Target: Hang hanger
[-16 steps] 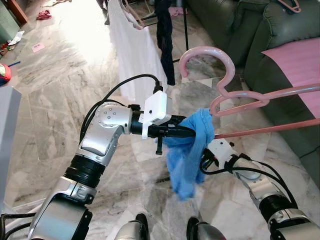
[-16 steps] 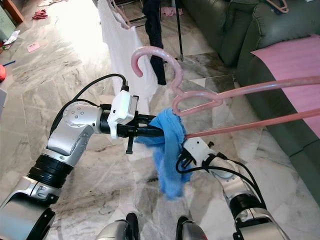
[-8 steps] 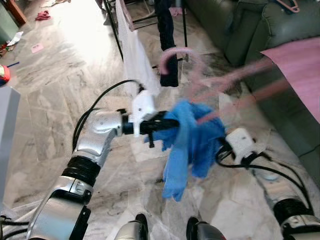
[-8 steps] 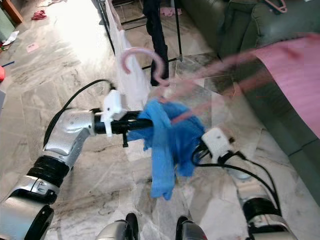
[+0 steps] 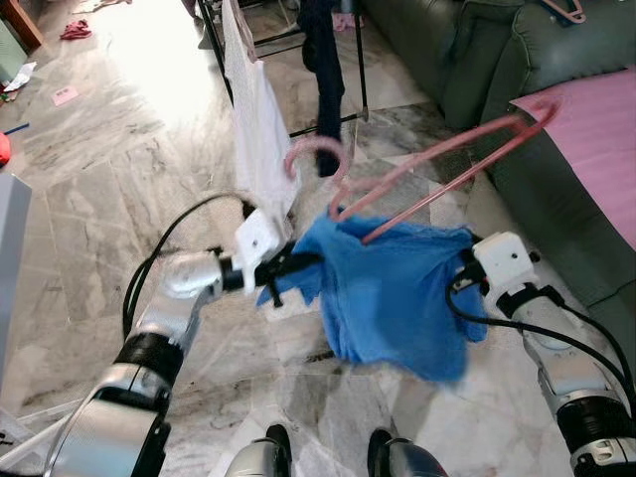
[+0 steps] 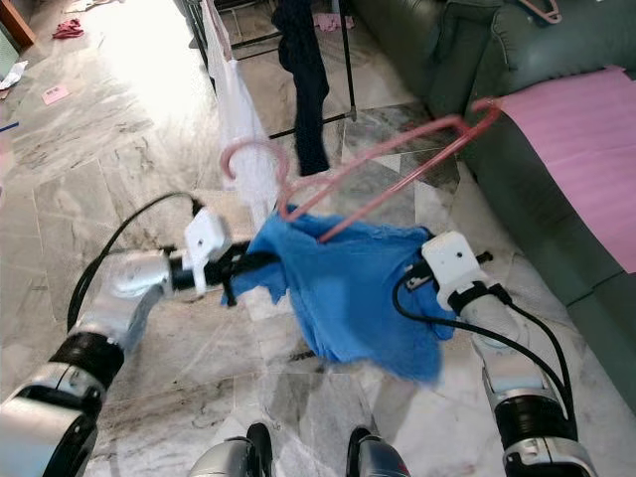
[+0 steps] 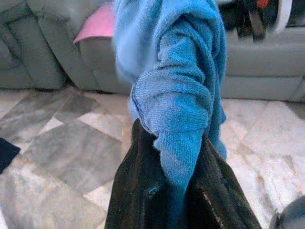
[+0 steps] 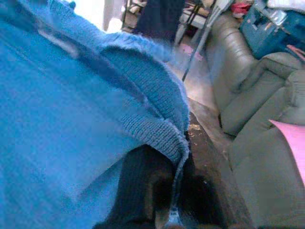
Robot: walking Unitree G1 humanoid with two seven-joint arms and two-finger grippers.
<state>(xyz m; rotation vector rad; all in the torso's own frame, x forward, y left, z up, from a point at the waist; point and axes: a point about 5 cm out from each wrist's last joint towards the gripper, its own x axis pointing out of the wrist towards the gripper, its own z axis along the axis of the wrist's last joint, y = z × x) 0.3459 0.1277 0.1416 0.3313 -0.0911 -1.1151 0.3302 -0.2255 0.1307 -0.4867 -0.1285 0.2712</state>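
Left eye view: a pink hanger (image 5: 417, 164) is seen held up in the air in front of the robot, with a blue knitted garment (image 5: 393, 293) draped from its lower part. The left claw (image 5: 298, 266) is closed on one edge of the garment, and the right claw (image 5: 459, 288) is closed on the opposite edge, so the cloth is stretched between them. In the left wrist view the knit (image 7: 178, 109) is seen pinched between the two black fingers (image 7: 133, 191); in the right wrist view a ribbed hem (image 8: 152, 129) is gripped likewise.

The hanger is judged light and stiff but thin, likely to swing or slip, since it appears to be carried only through the cloth. The garment is judged soft, stretchy and prone to sliding off. A firmer hold would be expected on the neck of the hanger below the hook (image 5: 316, 157); whether either claw touches the plastic cannot be told.

A drying rack (image 5: 224, 40) stands ahead, carrying a white garment (image 5: 256, 124) and a dark garment (image 5: 323, 70); these crowd the rail where the hook is presumably to be placed. A green sofa (image 5: 467, 60) with a pink sheet (image 5: 596, 149) stands close on the right, near the far end of the hanger. The floor (image 5: 89, 189) is marble tile, with small items scattered far off.
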